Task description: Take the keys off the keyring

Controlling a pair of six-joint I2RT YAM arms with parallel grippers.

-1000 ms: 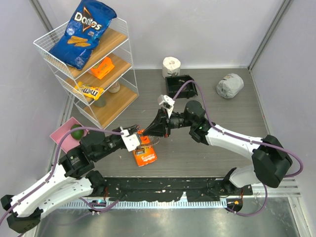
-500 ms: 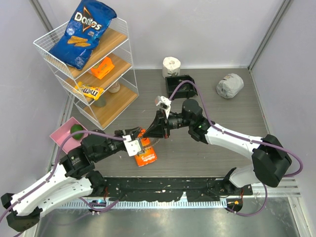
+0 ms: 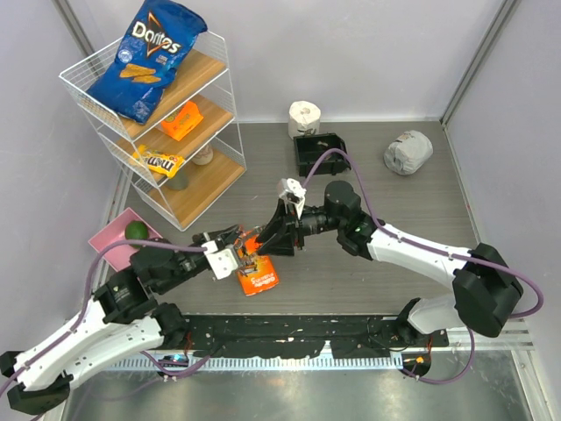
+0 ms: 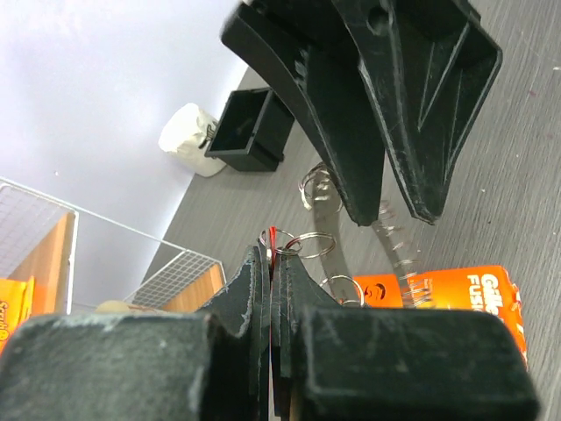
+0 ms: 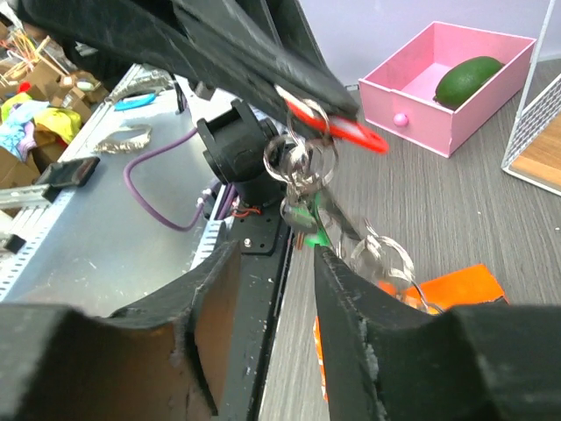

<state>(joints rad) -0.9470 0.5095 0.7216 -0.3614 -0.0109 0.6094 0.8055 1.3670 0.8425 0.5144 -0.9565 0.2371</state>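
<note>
1. The left gripper (image 4: 272, 256), matte black and scuffed, has its jaws pressed flat together on the thin red-headed key (image 5: 337, 127).
2. Below that key the keyring (image 5: 298, 162), a set of linked loops of thin silvery wire, hangs in the air above the tabletop (image 3: 394, 202). It carries the keys (image 5: 307, 230), one of them green-headed.
3. The right gripper (image 5: 272, 254) has wedge-shaped jaws narrowly parted close to the dangling bunch, gripping nothing.
4. A glossy orange pack (image 3: 257, 279) lies on the grey, grained surface beneath.

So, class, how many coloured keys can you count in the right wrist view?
2: a red key pinched by the left gripper, and a green key hanging below it. Others may be hidden.
</note>
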